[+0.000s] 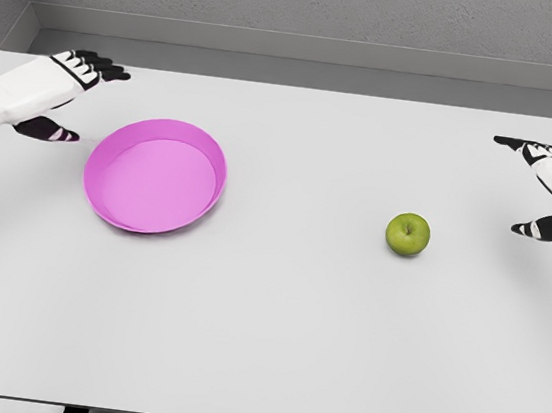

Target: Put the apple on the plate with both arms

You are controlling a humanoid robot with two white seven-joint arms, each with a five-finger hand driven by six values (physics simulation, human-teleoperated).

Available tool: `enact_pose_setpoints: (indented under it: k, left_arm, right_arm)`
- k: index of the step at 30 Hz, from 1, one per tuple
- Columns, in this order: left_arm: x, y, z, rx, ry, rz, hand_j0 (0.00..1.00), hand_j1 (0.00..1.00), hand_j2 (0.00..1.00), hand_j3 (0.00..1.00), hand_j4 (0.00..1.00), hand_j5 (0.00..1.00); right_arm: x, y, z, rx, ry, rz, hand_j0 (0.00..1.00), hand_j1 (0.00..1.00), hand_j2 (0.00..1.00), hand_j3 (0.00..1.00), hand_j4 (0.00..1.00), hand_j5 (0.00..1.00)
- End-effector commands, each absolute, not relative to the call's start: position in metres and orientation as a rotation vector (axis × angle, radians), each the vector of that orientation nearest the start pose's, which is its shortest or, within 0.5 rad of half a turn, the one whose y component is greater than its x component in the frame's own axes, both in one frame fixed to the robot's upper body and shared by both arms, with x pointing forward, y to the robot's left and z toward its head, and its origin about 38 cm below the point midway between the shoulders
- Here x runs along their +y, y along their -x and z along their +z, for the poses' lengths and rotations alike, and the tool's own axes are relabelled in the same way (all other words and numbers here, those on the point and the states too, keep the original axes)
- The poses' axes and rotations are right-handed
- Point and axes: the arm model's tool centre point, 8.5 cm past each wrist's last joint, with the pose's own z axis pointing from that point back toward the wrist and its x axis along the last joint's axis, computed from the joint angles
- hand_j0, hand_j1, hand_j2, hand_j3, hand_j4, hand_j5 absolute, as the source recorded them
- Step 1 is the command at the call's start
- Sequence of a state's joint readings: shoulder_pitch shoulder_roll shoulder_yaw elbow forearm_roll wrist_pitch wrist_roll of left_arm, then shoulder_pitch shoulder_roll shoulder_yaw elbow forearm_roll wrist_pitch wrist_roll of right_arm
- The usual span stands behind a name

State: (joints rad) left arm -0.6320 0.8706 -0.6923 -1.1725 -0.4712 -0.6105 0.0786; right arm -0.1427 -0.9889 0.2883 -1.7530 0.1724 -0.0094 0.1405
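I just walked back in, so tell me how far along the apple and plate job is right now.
Nothing looks done yet. The green apple sits on the white table, well right of the pink plate, which holds nothing. Nothing is in hand: the left hand by the plate and the right hand beyond the apple are both open. Grasping, carrying and placing all remain.

You had nothing to read here: no text, label, brand, number or sign showed on anything in the head view (not even faintly).
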Motion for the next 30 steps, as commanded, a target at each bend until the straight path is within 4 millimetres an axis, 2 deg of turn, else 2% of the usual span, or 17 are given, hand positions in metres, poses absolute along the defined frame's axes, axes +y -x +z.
enact_pose_setpoints:
  k: [1, 13, 15, 17, 19, 23, 26, 30]
  left_arm:
    - [0.392, -0.451, 0.203, -1.631, -0.728, -1.675, 1.00, 1.00, 1.00, 1.00, 1.00, 1.00]
    - [0.391, -0.451, 0.201, -1.627, -0.722, -1.682, 1.00, 1.00, 1.00, 1.00, 1.00, 1.00]
    - [0.392, -0.451, 0.201, -1.623, -0.724, -1.683, 1.00, 1.00, 1.00, 1.00, 1.00, 1.00]
    - [0.390, -0.451, 0.200, -1.623, -0.719, -1.687, 1.00, 1.00, 1.00, 1.00, 1.00, 1.00]
    - [0.389, -0.451, 0.198, -1.622, -0.714, -1.690, 1.00, 1.00, 1.00, 1.00, 1.00, 1.00]
    - [0.386, -0.451, 0.195, -1.619, -0.703, -1.696, 1.00, 1.00, 1.00, 1.00, 1.00, 1.00]
    - [0.384, -0.451, 0.194, -1.621, -0.695, -1.700, 1.00, 1.00, 1.00, 1.00, 1.00, 1.00]
    - [0.383, -0.451, 0.194, -1.622, -0.695, -1.701, 1.00, 1.00, 1.00, 1.00, 1.00, 1.00]
  right_arm:
    - [-0.382, -0.377, 0.213, -1.400, 0.652, 1.309, 1.00, 1.00, 1.00, 1.00, 1.00, 1.00]
    - [-0.377, -0.377, 0.215, -1.416, 0.621, 1.345, 1.00, 1.00, 1.00, 1.00, 1.00, 1.00]
    - [-0.367, -0.381, 0.213, -1.409, 0.589, 1.374, 1.00, 1.00, 1.00, 1.00, 1.00, 1.00]
    - [-0.333, -0.392, 0.208, -1.447, 0.523, 1.432, 1.00, 1.00, 1.00, 1.00, 1.00, 1.00]
    - [-0.319, -0.393, 0.201, -1.452, 0.485, 1.462, 1.00, 1.00, 1.00, 1.00, 1.00, 1.00]
    - [-0.313, -0.388, 0.184, -1.359, 0.410, 1.524, 1.00, 1.00, 1.00, 1.00, 1.00, 1.00]
    - [-0.309, -0.391, 0.192, -1.317, 0.377, 1.585, 1.00, 1.00, 1.00, 1.00, 1.00, 1.00]
    - [-0.306, -0.391, 0.191, -1.294, 0.351, 1.607, 1.00, 1.00, 1.00, 1.00, 1.00, 1.00]
